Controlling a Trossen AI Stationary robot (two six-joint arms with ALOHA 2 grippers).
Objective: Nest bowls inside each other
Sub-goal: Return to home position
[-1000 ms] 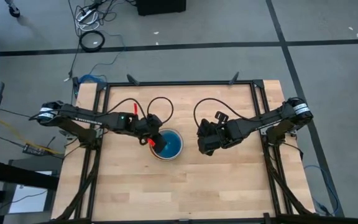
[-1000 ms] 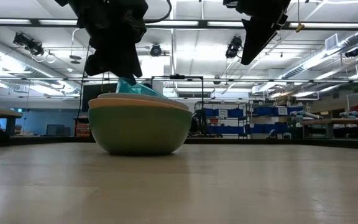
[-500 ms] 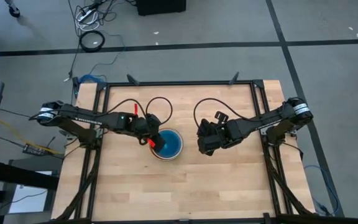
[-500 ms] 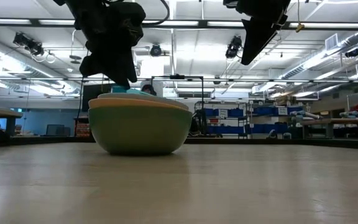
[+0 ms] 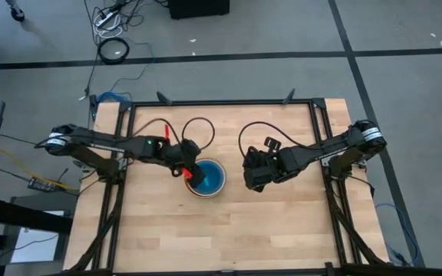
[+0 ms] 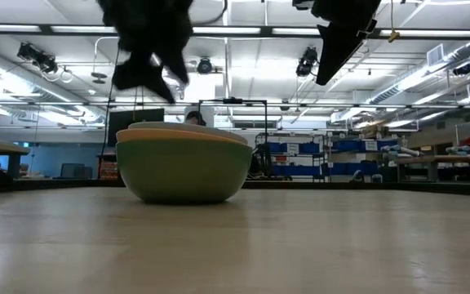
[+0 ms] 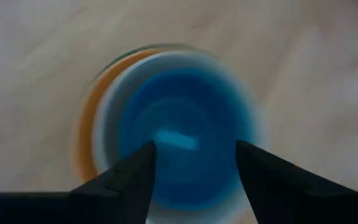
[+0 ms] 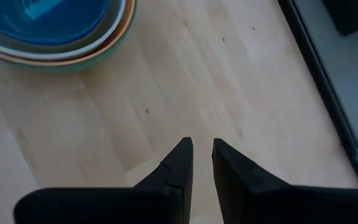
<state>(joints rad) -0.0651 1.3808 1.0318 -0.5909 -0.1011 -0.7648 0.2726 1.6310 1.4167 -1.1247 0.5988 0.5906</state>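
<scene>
The bowls are nested in one stack [image 5: 207, 178] at the table's middle. The green outer bowl [image 6: 184, 167] rests on its base, orange [image 7: 86, 137] and white rims show inside it, and the blue bowl [image 7: 185, 134] lies innermost. My left gripper [image 7: 194, 152] hangs open just above the blue bowl's left side, its fingers clear of the rims [image 6: 149, 73]. My right gripper [image 8: 202, 149] is shut, with nothing between its fingers. It hovers over bare wood to the right of the stack [image 5: 253, 180].
Bare wooden tabletop [image 5: 267, 222] surrounds the stack on all sides. A black metal frame [image 5: 313, 115] runs along the table's edges, and its rail [image 8: 319, 74] passes under my right forearm. Black cables [image 5: 198, 130] loop above the table behind both grippers.
My left gripper has opened and let go of the blue bowl. The bowl stood tilted with one edge above the stack's rim; it has now dropped level into the stack and no longer shows above the rim in the low view.
</scene>
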